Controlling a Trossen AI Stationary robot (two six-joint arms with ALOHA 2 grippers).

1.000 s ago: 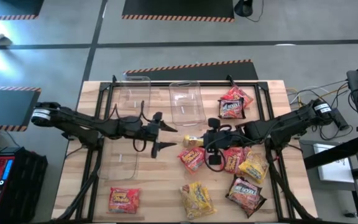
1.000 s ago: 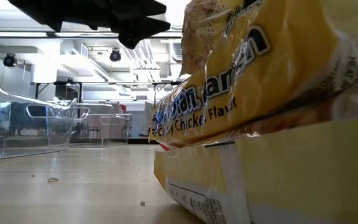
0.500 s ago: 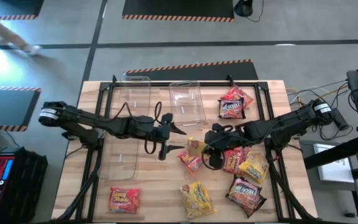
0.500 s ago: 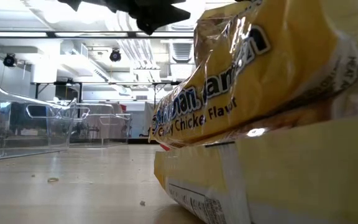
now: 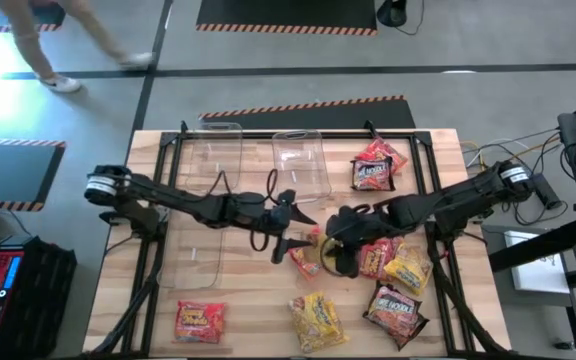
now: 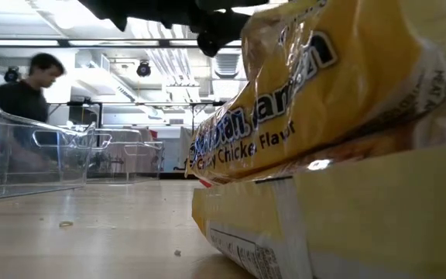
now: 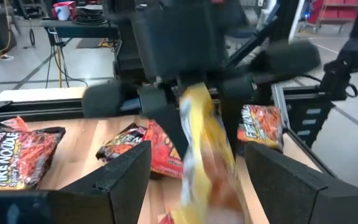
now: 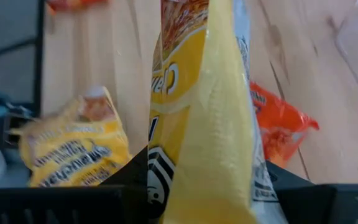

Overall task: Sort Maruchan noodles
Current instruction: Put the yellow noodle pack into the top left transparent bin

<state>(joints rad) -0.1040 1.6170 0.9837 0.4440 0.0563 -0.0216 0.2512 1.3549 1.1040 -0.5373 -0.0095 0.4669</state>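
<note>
right gripper [image 5: 320,243]: pinches 1 yellow packet [image 7: 205,146], lifted off the table | left gripper [image 5: 290,224]: wide open, holds nothing, just beside that packet, facing it | red packet [image 5: 305,262]: lies right under both grippers

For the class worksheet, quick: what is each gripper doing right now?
Left gripper: open, fingers either side of the yellow noodle packet, not gripping.
Right gripper: shut on the yellow noodle packet, held above the table.
</note>
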